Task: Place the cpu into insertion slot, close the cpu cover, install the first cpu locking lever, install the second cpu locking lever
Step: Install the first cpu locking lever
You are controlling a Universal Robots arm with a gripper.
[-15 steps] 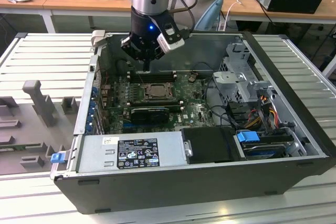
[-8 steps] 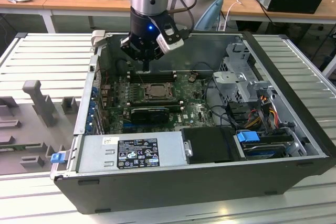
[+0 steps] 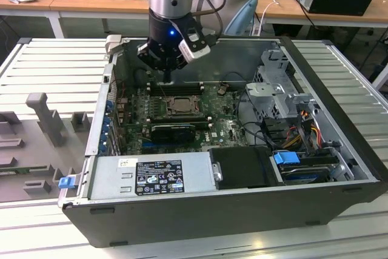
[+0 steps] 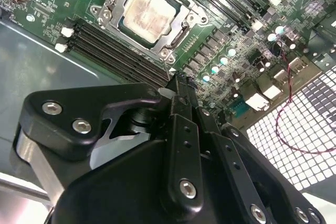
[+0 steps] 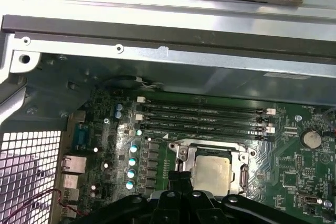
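the gripper (image 3: 168, 79) hangs inside the open computer case (image 3: 339, 168), fingers pressed together and holding nothing, its tip just above the memory slots (image 5: 205, 114) on the far side of the insertion slot (image 3: 180, 105). the cpu (image 4: 148, 13) lies seated in that slot, with the cpu cover (image 5: 242, 157) closed around it.

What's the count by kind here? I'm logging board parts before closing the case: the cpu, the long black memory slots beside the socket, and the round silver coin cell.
cpu: 1
memory slots: 8
coin cell: 1
Total: 10
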